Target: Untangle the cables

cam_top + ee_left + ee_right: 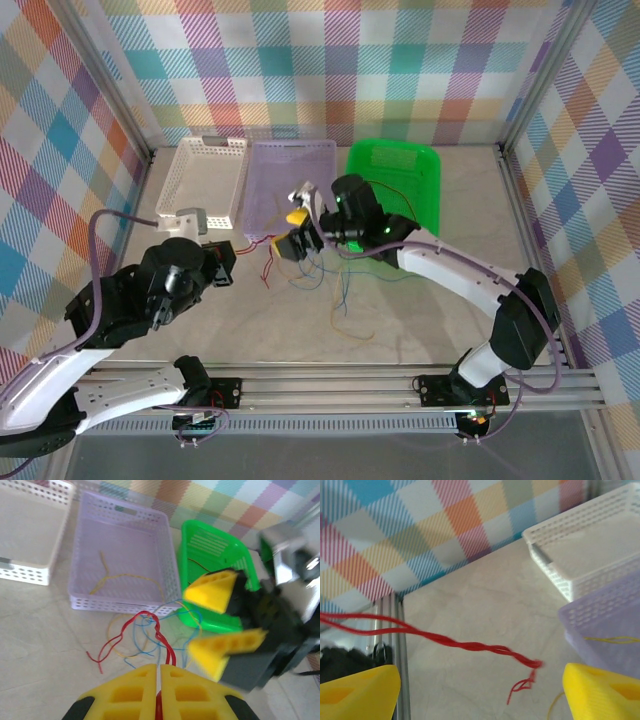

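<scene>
Left gripper (pixel 159 672) is clenched on the red cable (pixel 470 645), its 2 yellow pads pressed flat together with red showing in the seam. It probably acts as the anchor, so the strand hangs taut and lifted instead of slumping into the pile.

Right gripper (pixel 480 677) has its jaws wide apart and grasps nothing. The red cable crosses the gap between its 2 fingers without touching either. That stretch is twisted like a rope, with a frayed-looking loose end near the right finger. My guess is the open jaws are lined up around the twist, either to take a new hold or to let it unwind.

The rest of the cables (pixel 322 272) (blue and orange-yellow) sit in a loose knot on the table (pixel 420 320), just in front of the purple basket (pixel 120 605) and the green basket (pixel 192 540). 1 yellow cable (pixel 125 576) lies inside the purple basket, apart from the knot, so it is likely sorted. The white basket (pixel 178 180) looks bare.

Task is partly done, since the red cable is lifted clear of the knot.
</scene>
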